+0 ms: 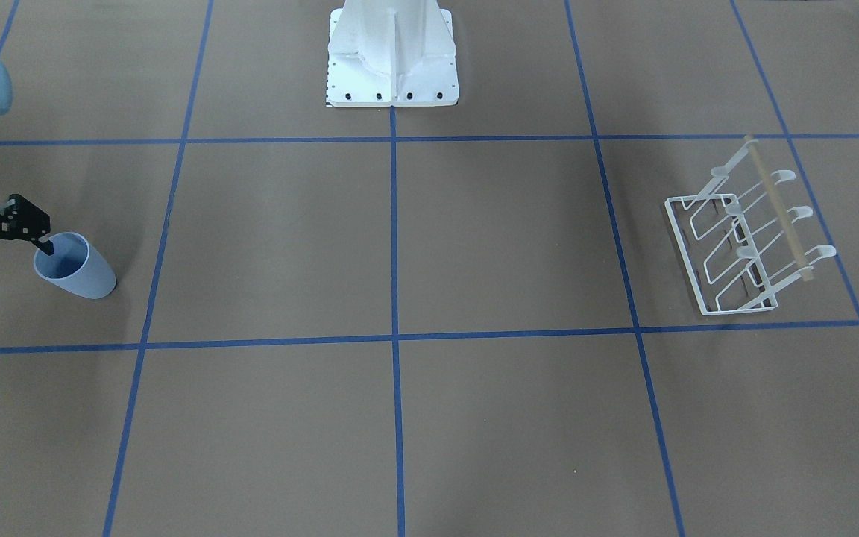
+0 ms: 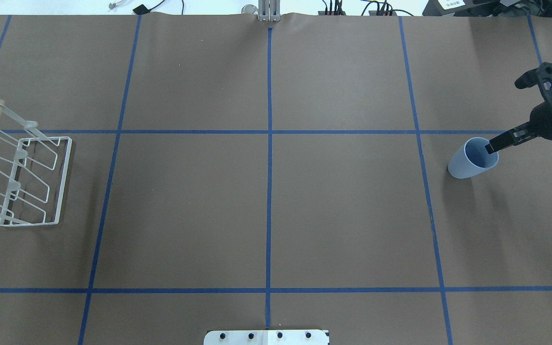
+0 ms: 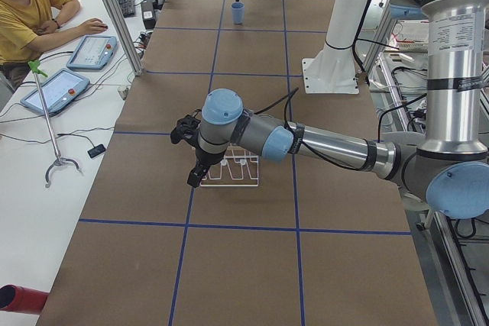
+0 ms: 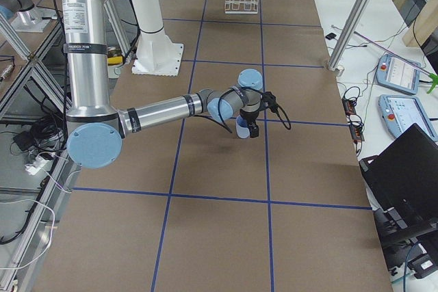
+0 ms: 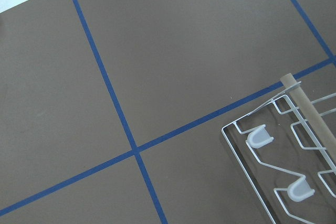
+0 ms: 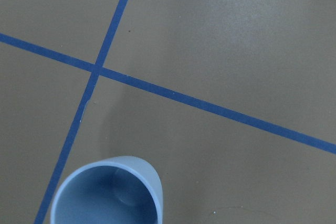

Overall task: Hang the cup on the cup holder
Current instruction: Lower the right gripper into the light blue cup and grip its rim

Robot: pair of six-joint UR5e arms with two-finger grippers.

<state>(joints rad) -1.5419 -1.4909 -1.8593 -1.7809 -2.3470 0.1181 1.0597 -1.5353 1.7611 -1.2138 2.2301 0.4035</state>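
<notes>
Cup [image 1: 79, 272] stands upright on the table [image 1: 474, 239], well apart from the cup holder [image 1: 744, 252]. Right gripper [image 1: 16, 253] is spread, with 1 finger inside the rim. Left gripper [image 3: 195, 179] is by the cup holder; it is spread.

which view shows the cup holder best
Exterior front-facing: the whole cup holder shows, uncropped and unblocked. Overhead crops it at the edge, left wrist catches one corner, exterior left has the left arm across it, exterior right shows it small, right wrist misses it.
</notes>
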